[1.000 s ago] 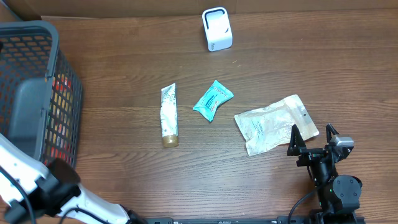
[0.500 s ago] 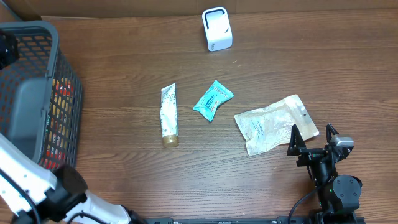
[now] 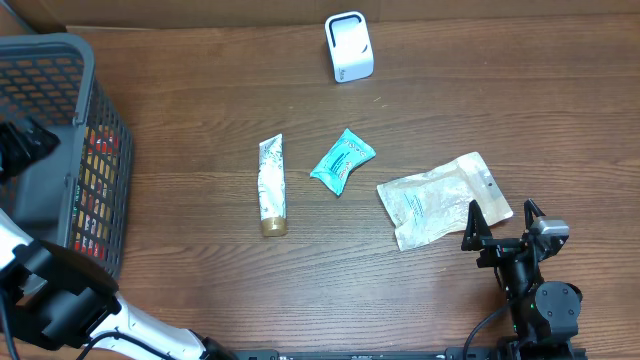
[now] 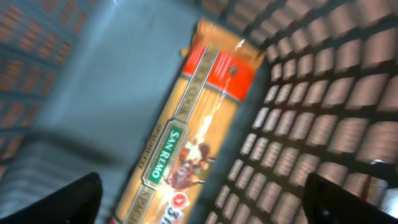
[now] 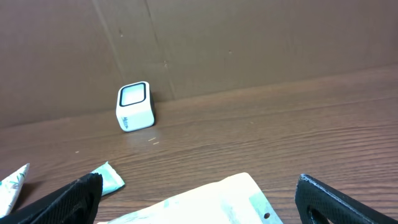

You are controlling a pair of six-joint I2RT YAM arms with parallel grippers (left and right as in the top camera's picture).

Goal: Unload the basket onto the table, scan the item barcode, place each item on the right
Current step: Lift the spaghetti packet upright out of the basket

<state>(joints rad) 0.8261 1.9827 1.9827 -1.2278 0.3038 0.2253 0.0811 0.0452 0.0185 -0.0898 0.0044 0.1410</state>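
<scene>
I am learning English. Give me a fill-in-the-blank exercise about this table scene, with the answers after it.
The San Remo pasta packet lies inside the ____. The teal packet lies between the tube and the ____ pouch. The left pincer is ____ and holds nothing.
Missing words: basket; white; open.

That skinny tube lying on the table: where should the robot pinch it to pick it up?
Probably mid-body on the tube, coming straight down from above and closing on its two long sides. It lies flat, gold cap toward the robot, so its narrow width is the easy span, and the middle keeps it balanced. The teal packet beside it lies apart, leaving room.
</scene>
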